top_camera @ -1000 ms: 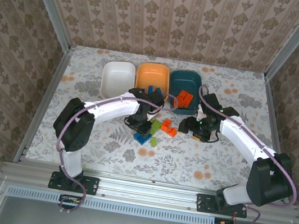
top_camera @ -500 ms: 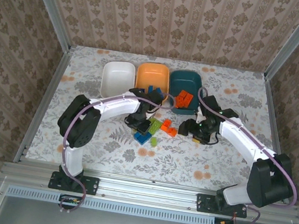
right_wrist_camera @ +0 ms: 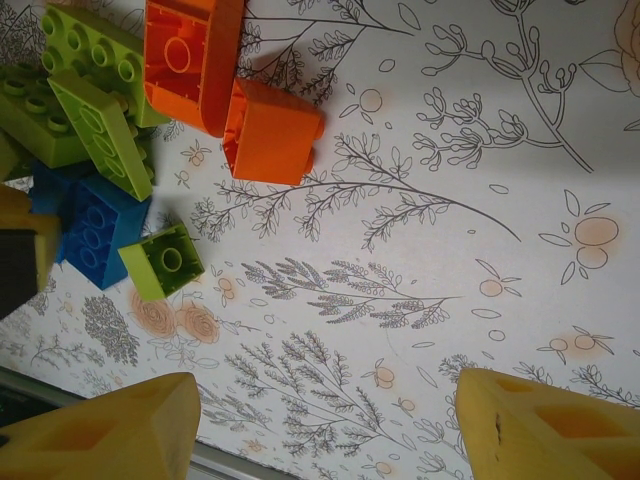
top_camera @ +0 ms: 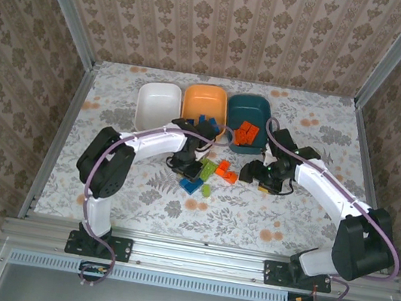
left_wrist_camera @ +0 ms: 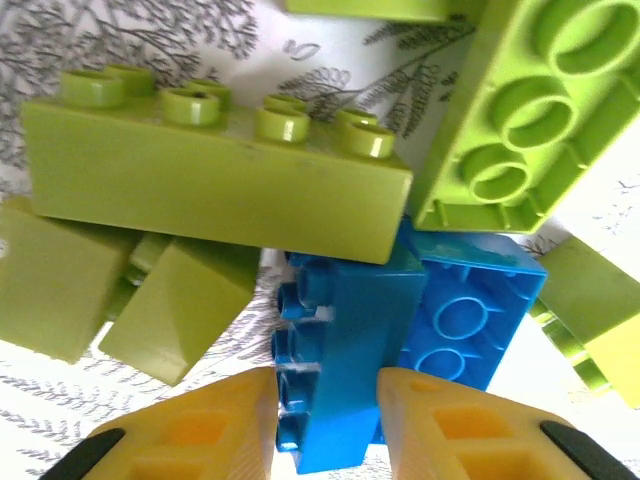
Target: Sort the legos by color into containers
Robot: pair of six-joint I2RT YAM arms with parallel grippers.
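Pinching a blue brick [left_wrist_camera: 350, 340], the left claw [left_wrist_camera: 325, 430] sits low among lime green bricks [left_wrist_camera: 200, 180] on the tabletop [right_wrist_camera: 450, 200]. The right claw [right_wrist_camera: 330, 410] hangs spread wide, empty, near two orange bricks [right_wrist_camera: 230, 90], close to the dark teal bowl [top_camera: 260, 108].

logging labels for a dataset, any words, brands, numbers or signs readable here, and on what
None can be read. The studs of the lime green brick and the blue brick show no legible mark; the white bowl, orange bowl and dark teal bowl are plain; the tablecloth bears only flower drawings.
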